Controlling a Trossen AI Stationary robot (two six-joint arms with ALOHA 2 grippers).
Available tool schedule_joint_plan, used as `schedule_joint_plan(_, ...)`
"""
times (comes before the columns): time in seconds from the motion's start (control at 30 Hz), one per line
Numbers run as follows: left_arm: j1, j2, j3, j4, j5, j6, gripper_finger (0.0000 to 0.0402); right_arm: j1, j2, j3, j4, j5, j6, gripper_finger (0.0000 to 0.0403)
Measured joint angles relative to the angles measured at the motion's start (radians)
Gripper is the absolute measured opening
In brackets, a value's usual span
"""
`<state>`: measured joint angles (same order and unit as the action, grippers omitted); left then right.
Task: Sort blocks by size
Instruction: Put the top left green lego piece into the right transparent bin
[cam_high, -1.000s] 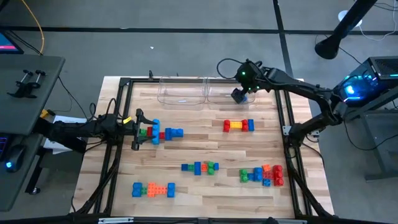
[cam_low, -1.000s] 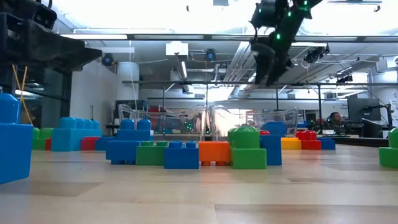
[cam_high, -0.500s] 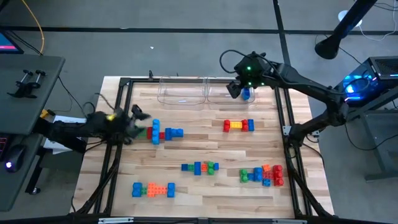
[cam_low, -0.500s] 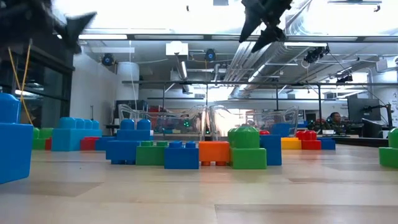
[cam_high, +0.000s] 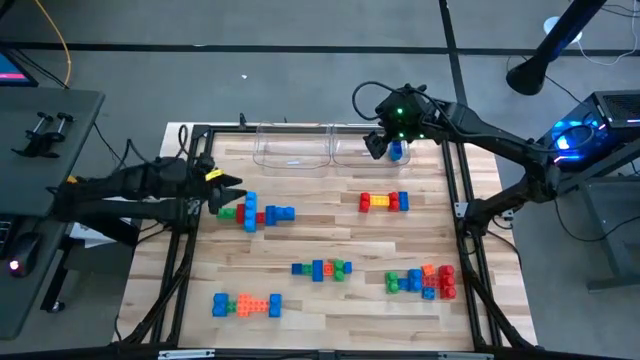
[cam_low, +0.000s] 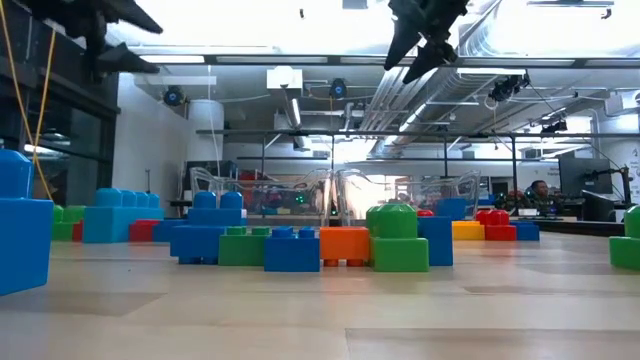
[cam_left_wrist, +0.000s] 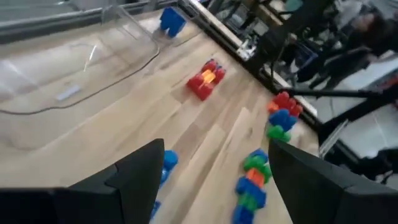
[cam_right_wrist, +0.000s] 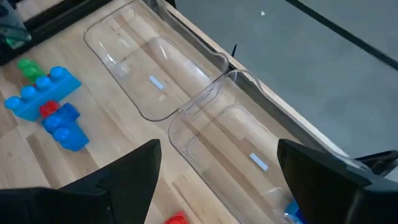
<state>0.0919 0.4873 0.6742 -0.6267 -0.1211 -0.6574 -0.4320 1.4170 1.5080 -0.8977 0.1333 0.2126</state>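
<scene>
One blue block (cam_high: 397, 151) lies in the right-hand clear bin (cam_high: 365, 146); the left bin (cam_high: 291, 148) holds none. The other blocks (cam_high: 320, 269) sit in small rows across the wooden table (cam_high: 330, 220). The right gripper (cam_high: 382, 143) hangs above that bin, fingers spread, holding nothing. The left gripper (cam_high: 228, 186) hovers spread at the table's left edge beside a blue, red and green cluster (cam_high: 257, 212).

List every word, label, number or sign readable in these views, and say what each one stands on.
No text can be read anywhere in these views.
Left clear bin: a small pale sticker on its floor, too small to read.
Right clear bin: the same kind of sticker, also unreadable.
Blocks: plain coloured studs, no print visible.
Yellow tag on the left arm: too small to tell whether it bears writing.
</scene>
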Motion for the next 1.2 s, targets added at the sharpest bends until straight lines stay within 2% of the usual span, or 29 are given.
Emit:
schedule_joint_plan(0.13,0.0,0.051,0.056,0.026,-0.001,-0.114,0.0273,0.0,0.0,0.0,-0.004,-0.001,-0.044,0.0318)
schedule_joint_plan(0.27,0.0,0.075,0.056,0.111,-0.058,-0.127,0.0273,0.0,0.0,0.0,-0.004,0.0,-0.067,0.0318)
schedule_joint_plan(0.6,0.0,0.097,0.056,0.192,-0.075,-0.288,0.0273,0.0,0.0,-0.001,-0.037,-0.003,-0.109,0.0318)
schedule_joint_plan(0.67,0.0,0.104,0.056,0.201,-0.079,-0.299,0.0273,0.0,0.0,-0.001,-0.038,-0.003,-0.109,0.0318)
schedule_joint_plan(0.8,0.0,0.123,0.056,0.202,-0.163,-0.276,0.0273,0.0,0.0,-0.001,-0.034,-0.003,-0.109,0.0318)
schedule_joint_plan(1.03,0.0,0.156,0.056,0.191,-0.221,-0.285,0.0273,0.0,0.0,-0.001,-0.021,-0.002,-0.095,0.0318)
schedule_joint_plan(1.13,0.0,0.169,0.056,0.174,-0.187,-0.283,0.0273,0.0,0.0,-0.001,-0.021,-0.002,-0.082,0.0318)
schedule_joint_plan(1.2,0.001,0.186,0.056,0.174,-0.108,-0.232,0.0273,0.0,0.0,-0.001,-0.018,-0.002,-0.082,0.0318)
